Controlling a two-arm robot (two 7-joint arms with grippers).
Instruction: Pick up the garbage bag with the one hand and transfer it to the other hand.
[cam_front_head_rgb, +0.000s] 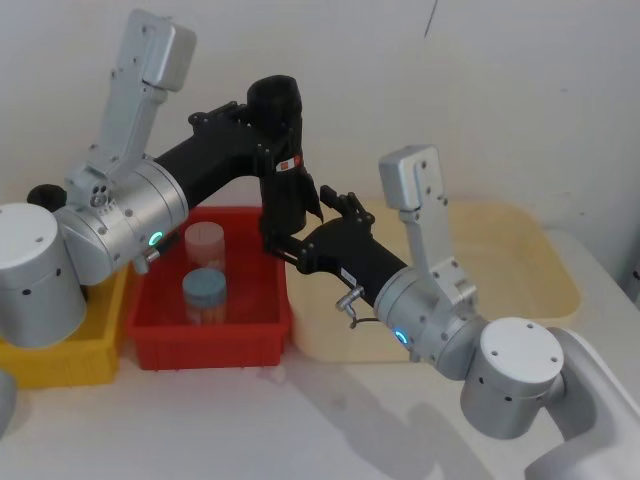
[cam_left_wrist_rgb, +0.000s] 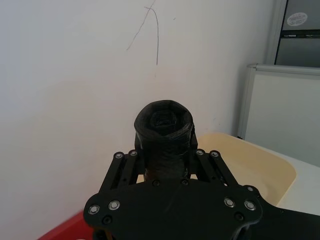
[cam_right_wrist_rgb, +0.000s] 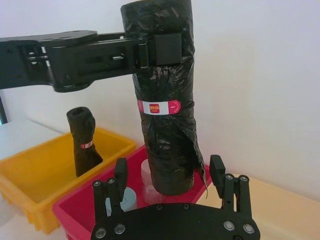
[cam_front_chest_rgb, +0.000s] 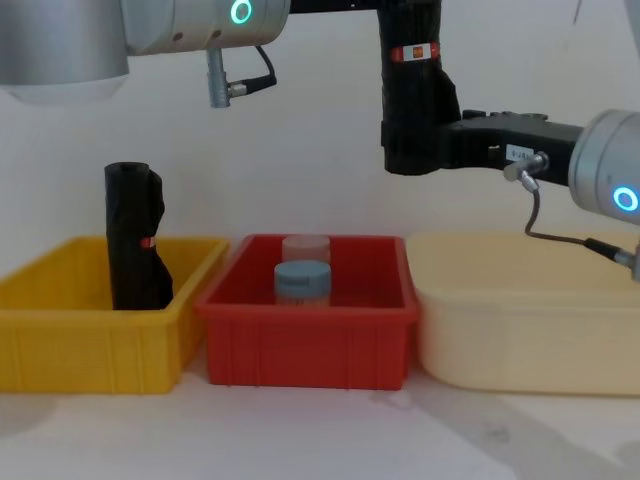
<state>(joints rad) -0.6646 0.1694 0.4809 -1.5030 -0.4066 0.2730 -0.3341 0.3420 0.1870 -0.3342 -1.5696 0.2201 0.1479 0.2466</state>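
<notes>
1. We see the garbage bag (cam_front_head_rgb: 285, 170) (cam_right_wrist_rgb: 165, 130) (cam_front_chest_rgb: 415, 90) hanging upright in the air, over the back right corner of the red bin (cam_front_head_rgb: 210, 335) (cam_front_chest_rgb: 300, 340) and well clear of it. Its label band (cam_right_wrist_rgb: 159, 107) circles its middle.
2. The left gripper (cam_front_head_rgb: 275, 135) (cam_left_wrist_rgb: 163, 160), on the green-lit arm, reaches in high above the red bin from that bin's left side. Its fingers (cam_right_wrist_rgb: 167, 49) are clamped on the bag's upper part, above the band.
3. The right gripper (cam_front_head_rgb: 300, 225) (cam_right_wrist_rgb: 169, 172) (cam_front_chest_rgb: 420, 140), on the blue-lit arm, comes in from the red bin's right side, above its right rim, level with the bag's lower end. Its fingers (cam_right_wrist_rgb: 120, 172) stand spread wide, one on each side of the bag. In the right wrist view we see a gap between each finger and the plastic.
4. Inside the red bin stand a clear jar (cam_front_head_rgb: 205, 245) (cam_front_chest_rgb: 305, 248) and, nearer the front wall, a blue-lidded jar (cam_front_head_rgb: 207, 290) (cam_front_chest_rgb: 302, 280).
5. Just beside the red bin's left wall sits a yellow bin (cam_front_head_rgb: 60, 360) (cam_front_chest_rgb: 90, 340), with a second black roll (cam_right_wrist_rgb: 85, 140) (cam_front_chest_rgb: 135, 240) standing in it.
6. Just beside the red bin's right wall sits a cream tray (cam_front_head_rgb: 520, 260) (cam_front_chest_rgb: 520, 330).
</notes>
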